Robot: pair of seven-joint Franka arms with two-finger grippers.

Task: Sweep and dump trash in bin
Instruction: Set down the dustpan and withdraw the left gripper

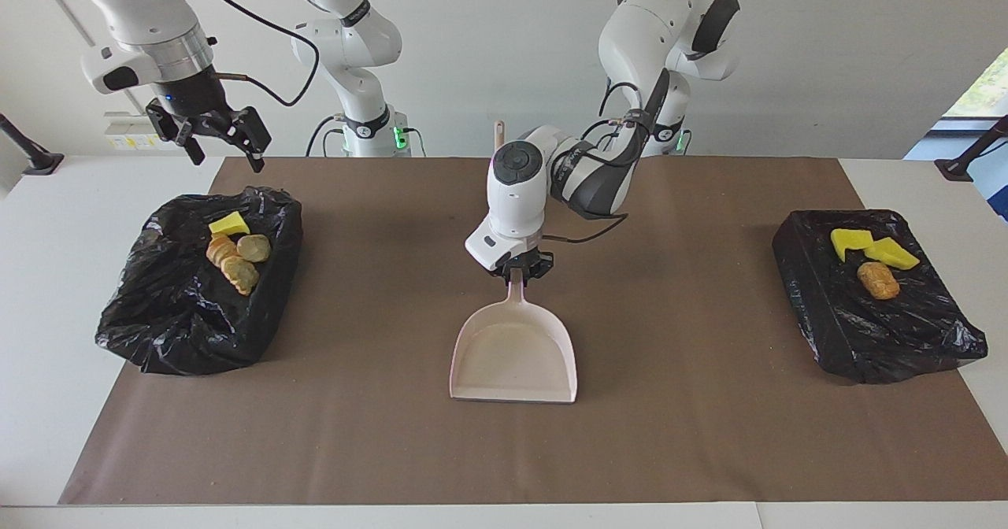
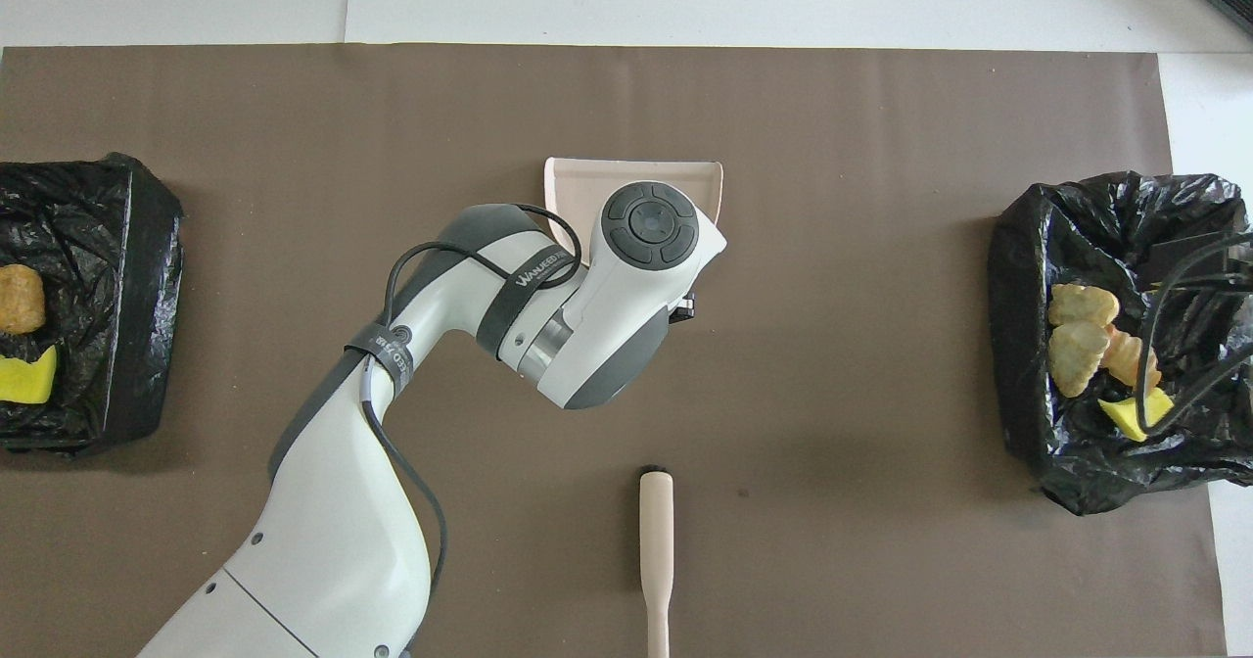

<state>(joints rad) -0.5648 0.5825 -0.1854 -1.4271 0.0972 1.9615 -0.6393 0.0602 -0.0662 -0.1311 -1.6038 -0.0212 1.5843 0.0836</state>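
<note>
Brown paper covered the table. Facing view: left gripper (image 1: pixel 518 268) clamped the pale pink plastic dustpan (image 1: pixel 513 357) by its handle — mouth pointing away from the robots. Right gripper (image 1: pixel 211 131) hung open over a black-lined bin (image 1: pixel 169 320) holding yellow-and-tan trash (image 1: pixel 236 252). Overhead view: pink brush (image 2: pixel 656 560) stood nearer the robots than the dustpan — handle up.

Both views are bright and evenly lit by soft, diffuse light, with daylight also entering through a window (image 1: pixel 980 88) at the edge of the facing view, toward the left arm's end. Shadows are faint and soft-edged: a blurred dark patch lies on the brown mat (image 1: pixel 677 419) beside the pale pink dustpan (image 1: pixel 513 356), and another spreads under the left arm (image 2: pixel 548 296) in the overhead view. The crinkled black bin bags (image 1: pixel 201 301) show small white glints of glare. Focus is sharp across the worktop (image 1: pixel 47 293), without motion blur. Straight edges bow slightly near the frame borders.
</note>
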